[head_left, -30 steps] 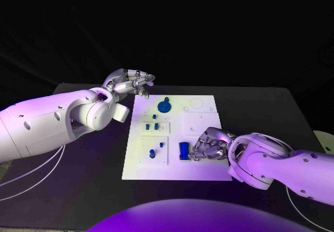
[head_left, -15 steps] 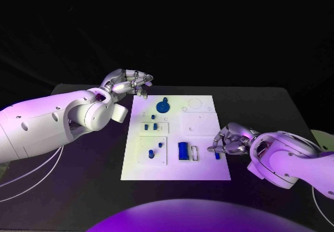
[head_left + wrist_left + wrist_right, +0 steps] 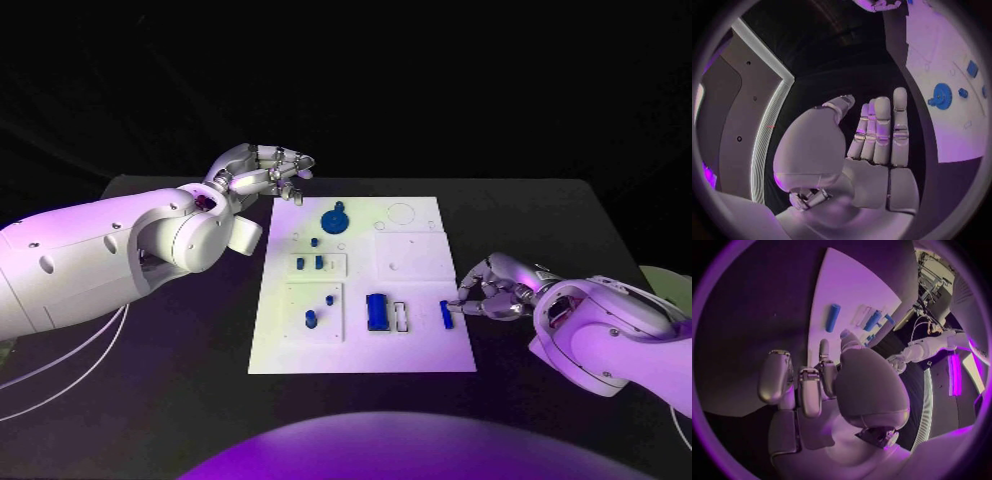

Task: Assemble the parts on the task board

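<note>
— Black counter (image 3: 173,400), dark room behind it, and the white task board (image 3: 418,355) lying flat in the middle. Take that board as the marker for everything.

— Where are the hands?

— Left hand (image 3: 264,171) hovers off the board's far left corner, over the counter, holding nothing; from its wrist the fingers (image 3: 882,131) lie straight and pressed side by side. Right hand (image 3: 498,288) sits at the board's right edge, near the front half.

— Holding anything?

— I can't tell for sure. Its fingers (image 3: 811,390) are curled in, and a small blue part (image 3: 446,315) lies on the board just at the fingertips, touching or nearly so.

— And the other pieces?

— Blue gear (image 3: 338,218) near the board's far edge, left of centre. Blue block (image 3: 378,310) lying flat in a slot near the middle of the front half, a pale slot (image 3: 404,319) just beside it. Small blue pegs (image 3: 310,262) in the left column.

— So what's the step?

— I'd judge it's picking up that small part at the right edge. To do it well: pinch it squarely across its short sides, lift straight up clear of the board, then carry it over its seat before turning it. Dragging it sideways could push it off the edge.
</note>
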Tool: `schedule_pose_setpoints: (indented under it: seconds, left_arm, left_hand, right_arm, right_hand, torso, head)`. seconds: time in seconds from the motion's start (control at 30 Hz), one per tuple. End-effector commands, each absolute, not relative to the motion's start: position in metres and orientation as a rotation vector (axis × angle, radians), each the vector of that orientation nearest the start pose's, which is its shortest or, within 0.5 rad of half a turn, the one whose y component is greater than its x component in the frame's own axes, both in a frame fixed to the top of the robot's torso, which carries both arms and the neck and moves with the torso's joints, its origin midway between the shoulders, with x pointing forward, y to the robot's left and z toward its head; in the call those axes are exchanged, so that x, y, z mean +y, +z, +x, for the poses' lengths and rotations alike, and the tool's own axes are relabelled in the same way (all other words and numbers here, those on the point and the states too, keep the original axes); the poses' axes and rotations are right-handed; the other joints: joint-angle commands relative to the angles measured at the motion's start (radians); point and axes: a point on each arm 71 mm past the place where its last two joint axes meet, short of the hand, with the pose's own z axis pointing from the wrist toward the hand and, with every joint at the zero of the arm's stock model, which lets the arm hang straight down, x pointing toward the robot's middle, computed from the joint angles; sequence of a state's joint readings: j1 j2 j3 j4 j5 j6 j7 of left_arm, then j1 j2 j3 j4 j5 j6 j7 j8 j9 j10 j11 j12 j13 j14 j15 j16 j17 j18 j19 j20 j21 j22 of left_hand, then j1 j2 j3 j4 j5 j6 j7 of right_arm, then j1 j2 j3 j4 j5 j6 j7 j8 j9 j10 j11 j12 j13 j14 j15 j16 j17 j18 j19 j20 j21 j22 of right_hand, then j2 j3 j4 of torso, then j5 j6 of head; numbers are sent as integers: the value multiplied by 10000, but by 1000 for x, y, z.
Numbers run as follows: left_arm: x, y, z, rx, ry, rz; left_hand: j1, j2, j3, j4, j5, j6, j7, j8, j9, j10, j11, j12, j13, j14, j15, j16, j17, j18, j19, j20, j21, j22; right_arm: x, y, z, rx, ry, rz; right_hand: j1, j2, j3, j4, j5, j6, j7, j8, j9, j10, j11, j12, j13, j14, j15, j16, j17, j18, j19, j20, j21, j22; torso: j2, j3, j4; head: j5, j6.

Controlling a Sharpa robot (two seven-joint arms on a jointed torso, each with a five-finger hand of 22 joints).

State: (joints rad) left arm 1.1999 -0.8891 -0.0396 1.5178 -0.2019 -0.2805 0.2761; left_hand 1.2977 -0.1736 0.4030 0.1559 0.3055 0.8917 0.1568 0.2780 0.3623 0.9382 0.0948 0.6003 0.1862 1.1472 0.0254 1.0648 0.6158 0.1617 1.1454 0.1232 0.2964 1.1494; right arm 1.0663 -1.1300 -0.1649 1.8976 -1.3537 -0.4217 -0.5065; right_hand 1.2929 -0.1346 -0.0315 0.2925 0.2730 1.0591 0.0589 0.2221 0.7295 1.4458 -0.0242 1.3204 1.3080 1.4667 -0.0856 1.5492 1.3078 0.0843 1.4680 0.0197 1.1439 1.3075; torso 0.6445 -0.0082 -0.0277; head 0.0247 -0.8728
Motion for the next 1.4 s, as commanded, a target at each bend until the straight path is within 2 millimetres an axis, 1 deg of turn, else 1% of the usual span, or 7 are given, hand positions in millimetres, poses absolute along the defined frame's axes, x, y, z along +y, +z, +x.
schedule_pose_setpoints:
  seconds: [0.03, 0.2, 0.67, 1.0, 1.07, 1.23, 1.4]
  left_arm:
    - [227, -182, 488, 15652, -14332, -9555]
    - [227, -182, 488, 15662, -14329, -9561]
    - [228, -182, 488, 15672, -14314, -9574]
    - [228, -182, 487, 15673, -14303, -9582]
    - [229, -182, 487, 15673, -14300, -9583]
    - [229, -182, 487, 15675, -14289, -9590]
    - [229, -183, 487, 15686, -14288, -9595]
  left_hand:
    - [-20, 56, -15, 26, -11, -74, 8, 41, -9, -76, -2, -23, -15, -79, -3, -37, -11, 164, 51, 51, -62, -14]
    - [-20, 56, -15, 26, -11, -74, 8, 41, -9, -76, -2, -23, -15, -79, -3, -37, -11, 164, 51, 51, -62, -14]
    - [4, 67, -48, 56, -11, -79, 11, 51, -11, -103, 4, 1, -16, -96, 3, -25, -8, 166, 58, 58, -92, -17]
    - [4, 67, -48, 56, -11, -79, 11, 51, -11, -103, 4, 1, -16, -96, 3, -25, -8, 166, 58, 58, -92, -17]
    - [4, 67, -48, 56, -11, -79, 11, 51, -11, -103, 4, 1, -16, -96, 3, -25, -8, 166, 58, 58, -92, -17]
    - [8, 74, -57, 68, -10, -78, 10, 55, -11, -110, 5, 8, -17, -98, 4, -21, -7, 166, 61, 60, -99, -17]
    - [8, 74, -57, 68, -10, -78, 10, 55, -11, -110, 5, 8, -17, -98, 4, -21, -7, 166, 61, 60, -99, -17]
  right_arm:
    - [-251, -257, 365, 19619, 3716, 2119]
    - [-247, -267, 362, 19938, 3721, 2095]
    - [-233, -282, 357, 20520, 3925, 1951]
    - [-231, -291, 359, 20649, 3556, 1286]
    - [-230, -292, 359, 20628, 3513, 1204]
    - [-230, -292, 359, 20516, 3532, 1311]
    - [-229, -290, 357, 20545, 3699, 1735]
  right_hand:
    - [-31, 11, -85, 9, -72, -30, 12, -80, -39, 8, 88, -66, 405, 894, 72, -1, 1912, -75, -17, 86, 19, 1468]
    - [-236, 68, -176, 11, -85, -119, 71, -273, -259, -17, 138, -129, 356, 894, 115, -2, 1911, -69, -19, 128, -23, 1465]
    - [-142, 127, -171, -13, -80, 184, 11, -243, -388, 38, 101, -52, 422, 905, 101, 13, 1962, -77, 14, 142, 52, 1497]
    - [1218, 279, 338, -135, -163, 451, -107, -330, -621, 42, -9, -56, 437, 906, 6, 13, 1971, -82, 39, 64, 76, 1533]
    - [2021, 339, 1179, -132, -1109, 579, -117, -419, -780, 33, -31, -60, 451, 909, -19, 16, 1986, -85, 50, 10, 85, 1554]
    - [2318, -129, 2937, -87, -1100, 790, -147, -488, -947, 56, -69, -22, 505, 915, -42, 22, 2014, -94, 74, -5, 91, 1594]
    - [1838, -684, 4392, -232, -978, 835, -159, -421, -878, 79, -67, -17, 522, 923, -31, 32, 2050, -94, 92, -21, 90, 1620]
  torso:
    - [12, 0, 21]
    - [19, 7, 30]
    - [12, 4, 22]
    - [7, -4, 30]
    - [6, -4, 31]
    - [2, -10, 21]
    - [6, -10, 21]
  head:
    - [-10, 2]
    - [0, 2]
    - [12, 2]
    - [45, 2]
    - [49, 2]
    - [45, 2]
    - [41, 2]
